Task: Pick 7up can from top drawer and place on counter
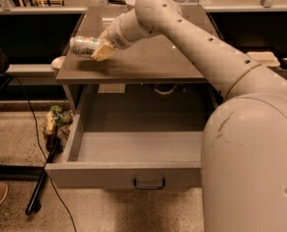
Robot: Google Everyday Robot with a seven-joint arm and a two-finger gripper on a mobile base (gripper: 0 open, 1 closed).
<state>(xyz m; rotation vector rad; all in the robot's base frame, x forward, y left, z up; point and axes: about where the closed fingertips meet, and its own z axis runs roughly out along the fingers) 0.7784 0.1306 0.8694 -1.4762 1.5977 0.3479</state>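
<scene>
So the biggest thing here is the robot's arm (215, 57), sweeping in from the lower right and reaching across to the left side of the counter (152, 62). Under the counter's front edge the top drawer (123, 174) is pulled right out, and what I can see of its inside looks bare except for a tan flat item and a whitish object at the back, so I'd say the pick half is done. The 7up can (82, 45) is up at the counter's left edge, nearer the front-left corner than the back-left one, and it's lying sideways with its length running left to right. The gripper (100, 47) is pinching it at the right end, and one pale finger (103, 53) shows pressed against the can's side. There's a shadow on the slab just below, so my guess is it's hovering rather than resting (can't say for sure from this angle). This reads to me as the placing step. For the next move I'd want the can brought further in from that left edge before letting go, and ideally turned upright, since a can on its side could roll straight off.
</scene>
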